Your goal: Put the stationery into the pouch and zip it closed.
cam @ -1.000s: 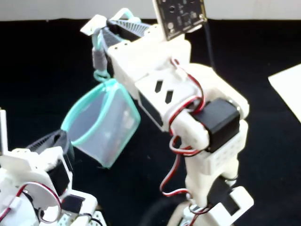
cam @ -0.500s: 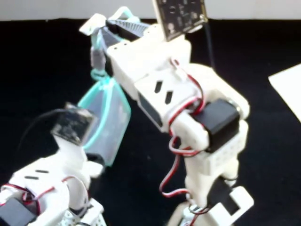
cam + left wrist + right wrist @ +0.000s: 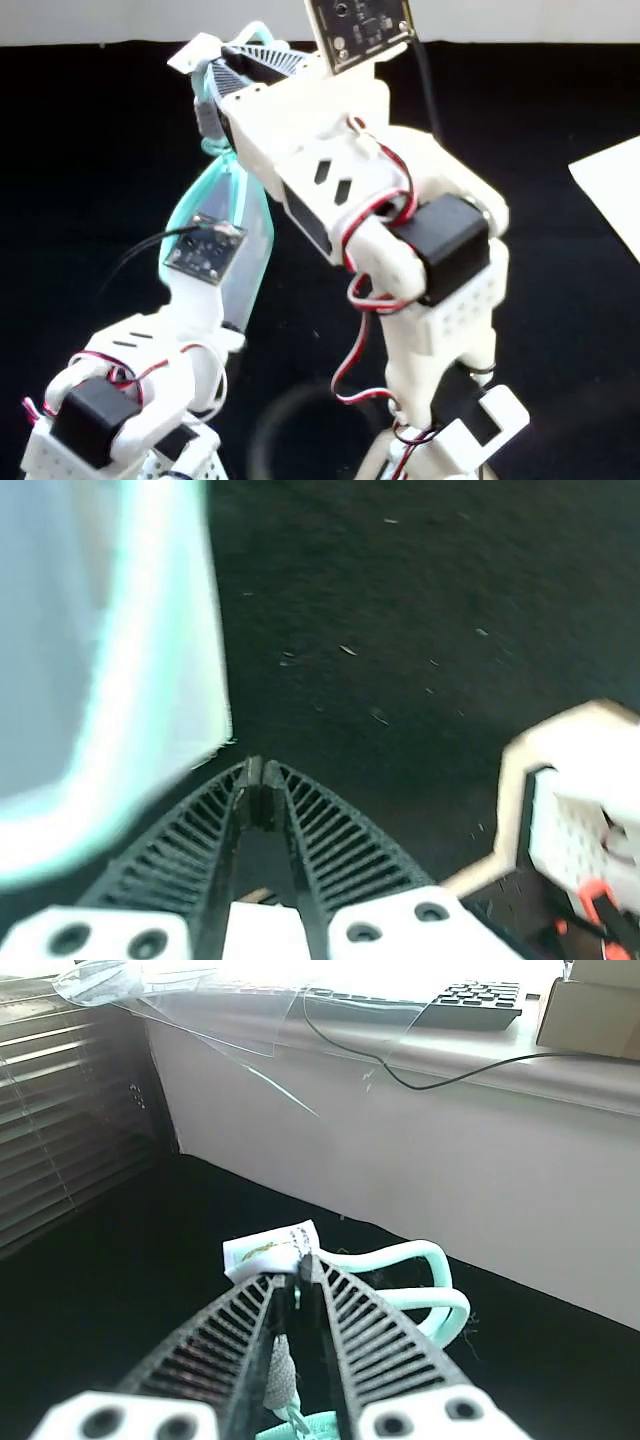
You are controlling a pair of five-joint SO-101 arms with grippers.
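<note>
Pouch hangs from right tool, left tool beside it.
Right tool clamped tight on mint strap at pouch top, over the black tabletop. Left tool's fingers pressed together, gripping nothing, tips just beside pouch edge. Pouch's lower end hidden behind left arm.

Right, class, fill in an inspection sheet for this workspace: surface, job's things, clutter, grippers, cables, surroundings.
Surface: black table cover.
Job's things: mint pouch, hanging from the right gripper; loose stationery, nothing seen.
Clutter: white sheet at the table's edge.
Grippers: right gripper shut on the pouch's top end; left gripper shut, beside the pouch.
Cables: red and white wires on the arms; black cable at the left arm's camera.
Surroundings: keyboard on a ledge, blinds.
</note>
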